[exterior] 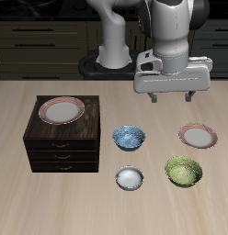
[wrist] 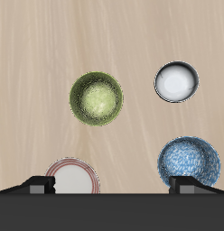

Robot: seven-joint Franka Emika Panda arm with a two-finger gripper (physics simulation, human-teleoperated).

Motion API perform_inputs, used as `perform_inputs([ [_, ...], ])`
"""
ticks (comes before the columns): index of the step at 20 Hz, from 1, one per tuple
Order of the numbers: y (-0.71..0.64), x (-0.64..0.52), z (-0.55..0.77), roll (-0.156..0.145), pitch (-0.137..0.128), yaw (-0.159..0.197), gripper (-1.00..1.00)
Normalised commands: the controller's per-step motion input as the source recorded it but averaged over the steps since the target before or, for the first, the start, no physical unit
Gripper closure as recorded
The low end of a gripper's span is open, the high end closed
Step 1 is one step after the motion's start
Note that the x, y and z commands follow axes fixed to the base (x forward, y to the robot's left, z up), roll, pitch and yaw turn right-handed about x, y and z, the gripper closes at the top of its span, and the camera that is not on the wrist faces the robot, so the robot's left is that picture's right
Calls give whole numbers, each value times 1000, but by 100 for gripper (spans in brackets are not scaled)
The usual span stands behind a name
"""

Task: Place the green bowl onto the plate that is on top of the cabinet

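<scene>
Gripper (exterior: 173, 95) hanging high above the table (exterior: 107, 197), fingers spread and holding nothing, green bowl (exterior: 183, 171) well below it near the front edge, beside a white-grey bowl (exterior: 130, 177), pink-rimmed plate (exterior: 62, 110) on the dark cabinet (exterior: 62, 147) far off across the table, blue patterned bowl (wrist: 189, 161) and second plate (wrist: 72, 177) beneath the fingers.

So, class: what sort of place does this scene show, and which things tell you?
Probably a kitchen, in simulation. A wooden table holds crockery: a green bowl, a blue bowl and plates, one plate sitting on a small cabinet. Dark cupboards line the back wall behind the robot.
</scene>
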Motion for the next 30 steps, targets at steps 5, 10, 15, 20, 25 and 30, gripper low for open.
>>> perform_inputs([
  [5, 74, 157, 58, 11, -4, -33, -100],
  [10, 56, 177, -26, -11, 8, 10, -100],
  [15, -64, 257, -54, -22, 19, -16, -100],
  [20, -96, 200, -20, -5, -20, -1, -100],
  [25, -19, 140, -145, 13, 13, 47, -100],
  [30, -84, 82, -52, -10, 13, 30, -100],
])
